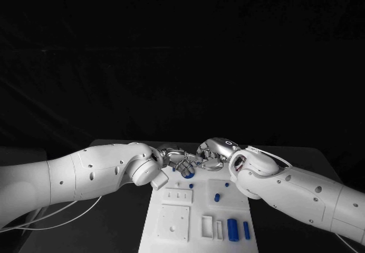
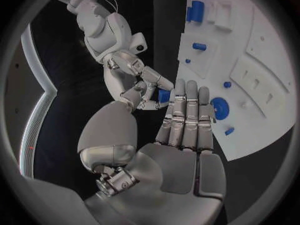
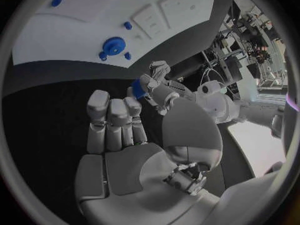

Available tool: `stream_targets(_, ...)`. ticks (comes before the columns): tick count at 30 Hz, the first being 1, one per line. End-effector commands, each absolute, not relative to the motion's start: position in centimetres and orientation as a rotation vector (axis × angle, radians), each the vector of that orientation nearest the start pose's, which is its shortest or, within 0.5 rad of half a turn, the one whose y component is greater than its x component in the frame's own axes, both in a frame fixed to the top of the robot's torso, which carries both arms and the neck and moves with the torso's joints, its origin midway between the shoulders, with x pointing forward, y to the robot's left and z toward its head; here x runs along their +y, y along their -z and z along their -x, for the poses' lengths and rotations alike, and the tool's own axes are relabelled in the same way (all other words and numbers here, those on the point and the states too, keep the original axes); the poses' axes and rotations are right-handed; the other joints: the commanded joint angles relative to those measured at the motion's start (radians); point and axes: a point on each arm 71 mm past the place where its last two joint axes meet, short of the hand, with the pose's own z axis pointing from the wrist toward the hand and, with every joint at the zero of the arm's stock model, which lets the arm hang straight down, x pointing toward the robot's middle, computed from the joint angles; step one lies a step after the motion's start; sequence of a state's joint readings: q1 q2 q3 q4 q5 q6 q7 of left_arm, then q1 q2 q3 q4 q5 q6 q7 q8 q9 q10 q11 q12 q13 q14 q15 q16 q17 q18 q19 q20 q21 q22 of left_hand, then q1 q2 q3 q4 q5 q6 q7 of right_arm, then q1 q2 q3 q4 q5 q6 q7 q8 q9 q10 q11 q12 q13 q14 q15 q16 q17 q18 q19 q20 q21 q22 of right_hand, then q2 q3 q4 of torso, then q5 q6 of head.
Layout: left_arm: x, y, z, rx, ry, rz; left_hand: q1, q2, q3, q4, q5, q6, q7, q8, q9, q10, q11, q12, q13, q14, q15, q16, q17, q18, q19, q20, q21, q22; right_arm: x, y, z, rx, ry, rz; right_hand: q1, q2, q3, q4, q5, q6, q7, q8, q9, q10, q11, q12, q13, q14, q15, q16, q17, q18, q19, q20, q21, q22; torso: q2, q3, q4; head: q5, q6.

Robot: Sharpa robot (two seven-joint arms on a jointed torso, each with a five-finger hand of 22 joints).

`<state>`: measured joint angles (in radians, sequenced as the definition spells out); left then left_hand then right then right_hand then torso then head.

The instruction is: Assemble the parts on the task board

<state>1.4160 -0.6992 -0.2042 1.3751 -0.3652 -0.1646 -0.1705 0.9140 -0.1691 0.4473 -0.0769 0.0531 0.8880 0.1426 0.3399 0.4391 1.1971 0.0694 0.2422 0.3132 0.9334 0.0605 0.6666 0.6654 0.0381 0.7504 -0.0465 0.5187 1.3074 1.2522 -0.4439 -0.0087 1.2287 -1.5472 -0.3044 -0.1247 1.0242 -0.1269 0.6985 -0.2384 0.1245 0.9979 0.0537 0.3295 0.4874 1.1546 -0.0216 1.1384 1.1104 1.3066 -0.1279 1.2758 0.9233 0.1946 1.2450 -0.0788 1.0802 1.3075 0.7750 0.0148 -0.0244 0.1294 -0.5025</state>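
Both hands meet over the far end of the white task board. My right hand pinches a small blue part at its fingertips. My left hand is partly closed with its fingers bent, and the fingertips reach up to that part. In the left wrist view the right hand has its fingers curled round the part. A round blue part sits on the board just under the hands.
Further blue parts lie on the board: a short peg in the middle and two longer cylinders at the near right. White recessed blocks sit on its near left. The black table surrounds the board.
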Motion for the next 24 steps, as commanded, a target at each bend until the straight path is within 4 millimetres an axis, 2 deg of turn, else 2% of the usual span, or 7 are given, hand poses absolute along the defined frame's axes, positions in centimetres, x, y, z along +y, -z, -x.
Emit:
stream_targets(1, 17.56, 16.85, -52.42, 2.036, 1.019, 0.739, 0.002, 0.011, -0.003, 0.004, -0.003, 0.007, 0.002, 0.002, 0.000, 0.007, 0.002, 0.003, 0.001, 0.006, 0.000, -0.003, -0.001, 0.008, 0.004, 0.006, -0.002, 0.004, -6.77, 15.81, -53.13, 1.561, -0.678, 0.312, -0.001, -0.010, 0.003, 0.004, 0.006, 0.035, 0.033, 0.006, 0.002, 0.001, -0.004, 0.005, 0.001, 0.003, -0.006, -0.001, 0.001, 0.067, 0.006, -0.004, 0.002, 0.012, 0.001, -0.0008, -0.0017, 0.000, 0.002)
stream_targets(4, 17.57, 16.83, -52.43, 2.034, 1.020, 0.738, 0.001, 0.011, -0.003, 0.004, -0.003, 0.008, 0.002, 0.003, 0.000, 0.008, 0.002, 0.004, 0.001, 0.006, -0.001, -0.003, -0.001, 0.009, 0.004, 0.006, -0.002, 0.004, -6.57, 15.80, -52.96, 1.562, -0.681, 0.321, -0.001, -0.010, 0.003, 0.004, 0.006, 0.035, 0.033, 0.006, 0.002, 0.001, -0.004, 0.005, 0.001, 0.003, -0.006, -0.001, 0.001, 0.067, 0.006, -0.004, 0.002, 0.012, 0.001, -0.0006, -0.0019, 0.000, 0.003)
stream_targets(19, 18.33, 16.80, -52.65, 2.010, 1.004, 0.761, 0.000, 0.041, -0.008, 0.011, 0.000, 0.016, -0.002, 0.004, 0.001, 0.016, -0.002, 0.006, 0.002, 0.017, -0.004, 0.001, -0.008, 0.012, 0.011, 0.004, 0.000, 0.005, -5.95, 15.88, -52.34, 1.576, -0.694, 0.344, -0.002, -0.011, 0.003, 0.005, 0.018, 0.035, 0.033, 0.005, 0.004, 0.001, -0.004, 0.004, 0.002, 0.003, -0.005, -0.002, 0.002, 0.067, 0.006, -0.005, 0.003, 0.012, 0.002, -0.0026, -0.0017, -0.003, 0.001)
stream_targets(20, 18.38, 16.78, -52.67, 2.005, 1.002, 0.763, 0.001, 0.045, -0.009, 0.011, 0.000, 0.017, -0.003, 0.005, 0.002, 0.018, -0.003, 0.007, 0.003, 0.019, -0.005, 0.002, -0.008, 0.012, 0.012, 0.003, 0.000, 0.006, -5.96, 15.91, -52.35, 1.577, -0.692, 0.344, -0.002, -0.011, 0.003, 0.005, 0.018, 0.035, 0.033, 0.005, 0.004, 0.001, -0.004, 0.004, 0.002, 0.003, -0.005, -0.002, 0.002, 0.067, 0.006, -0.005, 0.003, 0.012, 0.003, -0.0035, 0.0019, -0.005, 0.002)
stream_targets(21, 18.40, 16.76, -52.68, 2.001, 1.004, 0.765, 0.002, 0.048, -0.010, 0.010, 0.001, 0.020, -0.004, 0.006, 0.002, 0.020, -0.004, 0.008, 0.003, 0.021, -0.006, 0.003, -0.009, 0.013, 0.013, 0.003, 0.001, 0.006, -5.96, 15.92, -52.36, 1.577, -0.692, 0.344, -0.002, -0.011, 0.003, 0.005, 0.018, 0.035, 0.033, 0.005, 0.004, 0.001, -0.004, 0.004, 0.002, 0.003, -0.005, -0.002, 0.002, 0.067, 0.006, -0.005, 0.003, 0.012, 0.007, -0.0072, 0.0167, -0.021, 0.007)
stream_targets(22, 18.39, 16.75, -52.69, 2.000, 1.005, 0.765, 0.003, 0.051, -0.010, 0.009, 0.003, 0.021, -0.005, 0.006, 0.002, 0.022, -0.005, 0.009, 0.004, 0.022, -0.006, 0.004, -0.009, 0.013, 0.014, 0.002, 0.001, 0.006, -5.97, 15.92, -52.36, 1.577, -0.691, 0.344, -0.002, -0.011, 0.003, 0.005, 0.019, 0.035, 0.033, 0.005, 0.004, 0.001, -0.004, 0.004, 0.002, 0.003, -0.005, -0.002, 0.002, 0.067, 0.006, -0.005, 0.003, 0.012, 0.008, -0.0084, 0.0204, -0.025, 0.009)
stream_targets(24, 18.36, 16.75, -52.67, 2.000, 1.007, 0.765, 0.007, 0.053, -0.012, 0.006, 0.009, 0.029, -0.008, 0.009, 0.004, 0.026, -0.007, 0.012, 0.005, 0.025, -0.008, 0.007, -0.011, 0.013, 0.016, 0.001, 0.003, 0.008, -5.96, 15.93, -52.37, 1.578, -0.690, 0.344, -0.002, -0.011, 0.003, 0.005, 0.020, 0.035, 0.033, 0.005, 0.005, 0.001, -0.004, 0.004, 0.002, 0.003, -0.005, -0.002, 0.002, 0.067, 0.006, -0.005, 0.003, 0.012, 0.007, -0.0090, 0.0203, -0.026, 0.009)
